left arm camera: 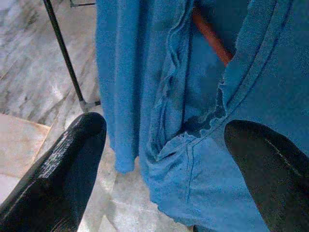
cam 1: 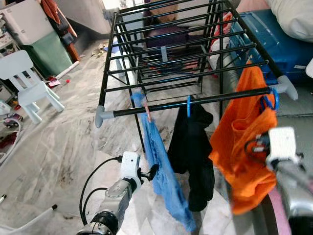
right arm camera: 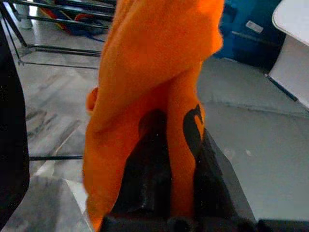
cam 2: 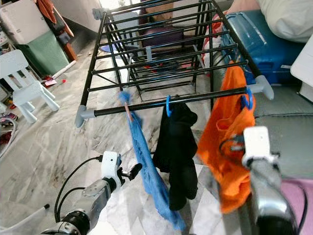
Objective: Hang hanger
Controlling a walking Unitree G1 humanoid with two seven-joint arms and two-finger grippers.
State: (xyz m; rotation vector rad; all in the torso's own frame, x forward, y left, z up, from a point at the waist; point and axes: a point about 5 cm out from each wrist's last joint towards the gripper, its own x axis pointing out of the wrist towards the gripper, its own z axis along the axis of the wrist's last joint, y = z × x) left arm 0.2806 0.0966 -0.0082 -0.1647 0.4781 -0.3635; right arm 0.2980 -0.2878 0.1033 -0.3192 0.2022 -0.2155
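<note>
- Hanging from the front rail (cam 1: pixel 205 100) of a black drying rack (cam 1: pixel 181 46) are three garments: a blue garment (cam 1: pixel 164 171) on the robot's left, a black garment (cam 1: pixel 193 152) in the middle, an orange garment (cam 1: pixel 247 152) on the right
- The orange garment hangs on a blue hanger (cam 1: pixel 271 100) whose hook is over the rail near its grey end cap (cam 1: pixel 288 87); another blue hook (cam 1: pixel 188 106) holds the black garment
- The blue garment's hanger (left arm camera: pixel 210 36) shows as an orange-brown strip inside the cloth in the left wrist view
- The left gripper (cam 1: pixel 150 172) is raised beside the blue garment, its fingers (left arm camera: pixel 63 169) spread wide on either side of the cloth, not pinching it
- The right gripper (right arm camera: pixel 176 159) is closed on a fold of the orange garment, the cloth pinched between its two fingers (right arm camera: pixel 149 164)
- A white child's chair (cam 1: pixel 27 83) stands on the marble floor (cam 1: pixel 63 147) to the left; a blue suitcase (cam 1: pixel 279 44) lies behind the rack on the right
</note>
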